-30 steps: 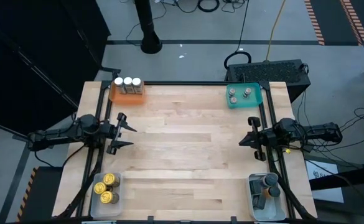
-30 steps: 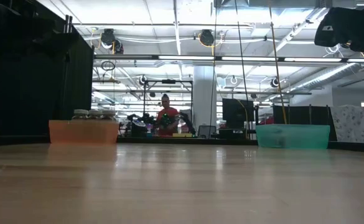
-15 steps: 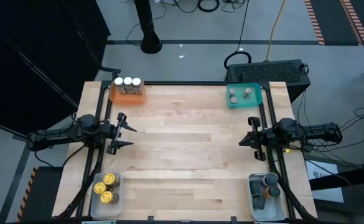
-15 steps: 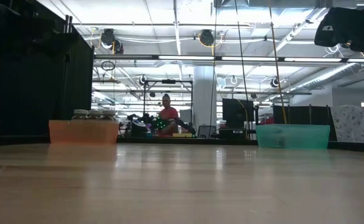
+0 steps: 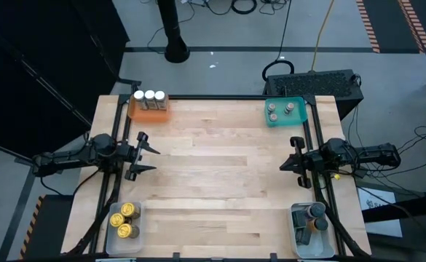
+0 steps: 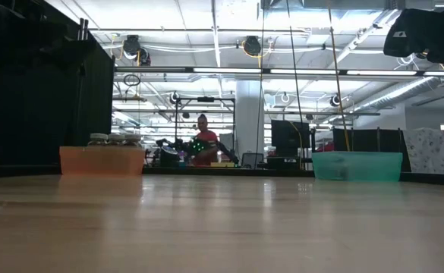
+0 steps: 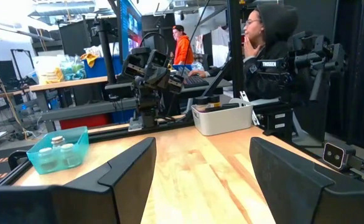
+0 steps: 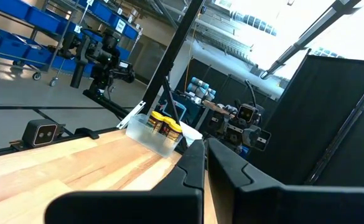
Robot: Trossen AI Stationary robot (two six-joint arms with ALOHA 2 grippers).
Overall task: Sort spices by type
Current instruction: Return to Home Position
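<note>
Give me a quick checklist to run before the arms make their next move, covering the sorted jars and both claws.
1. White-topped jars together in the orange tray: ok, three.
2. Grey-lidded jars in the teal tray: ok, three.
3. Yellow jars in the clear tray: ok.
4. Dark jars in the grey tray: ok; their number, cannot tell.
5. No jar loose on the table: ok.
6. Claws empty: ok; left claw open, right claw shut, each at its own side of the table.
</note>
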